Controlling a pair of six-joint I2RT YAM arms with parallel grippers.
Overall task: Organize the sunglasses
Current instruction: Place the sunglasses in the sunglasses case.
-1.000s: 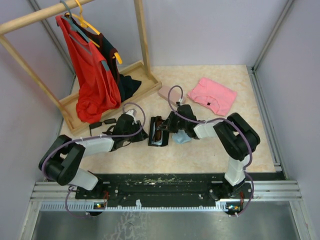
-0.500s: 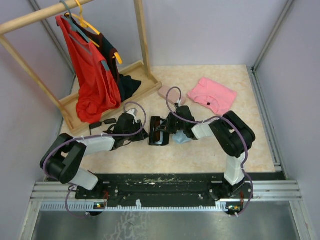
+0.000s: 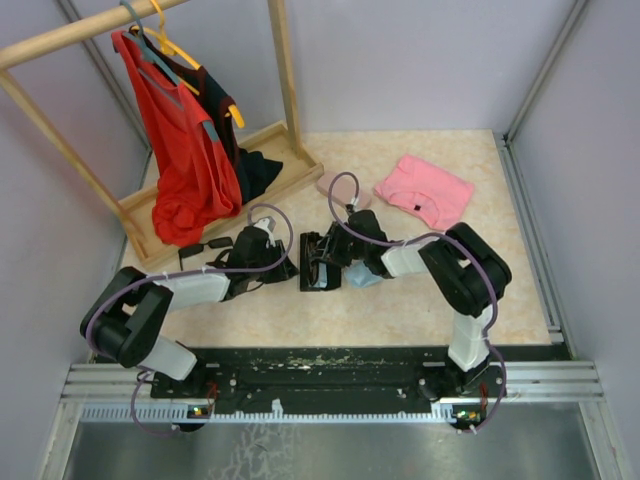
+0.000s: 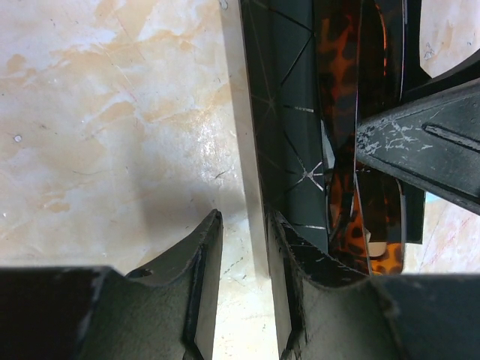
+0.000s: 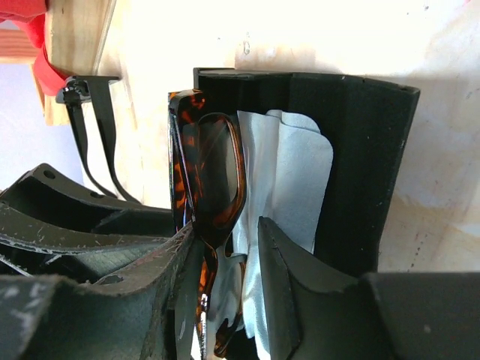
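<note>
Reddish-brown sunglasses (image 5: 208, 169) lie folded inside the open black case (image 5: 360, 165), between the fingers of the right gripper (image 5: 227, 232). Its jaws stand apart and grip nothing: one finger lies close along the frame's outer side, while the other rests off the frame on the pale blue cloth (image 5: 292, 169) spread under the lenses. From the left wrist view a right finger (image 4: 427, 146) crosses over the glasses and hides part of them.

The left gripper (image 4: 244, 217) is part open around the near wall of the black case, one finger outside on the table (image 4: 97, 112) and one inside, just beside the reddish-brown sunglasses.

In the top view both grippers meet at the case in the middle of the table, so the case is partly covered by the right one. A corner of the cloth pokes out on the right side of the case.

The black sunglasses (image 3: 205, 245) lie on the table to the left, beyond the left arm and just beside the base of the wooden rack (image 3: 282, 60). A red garment (image 3: 185, 160) hangs from the rack. Beyond the right gripper a pink case (image 3: 326, 184) lies partly behind a cable loop, with a pink garment (image 3: 425, 190) further right.
</note>
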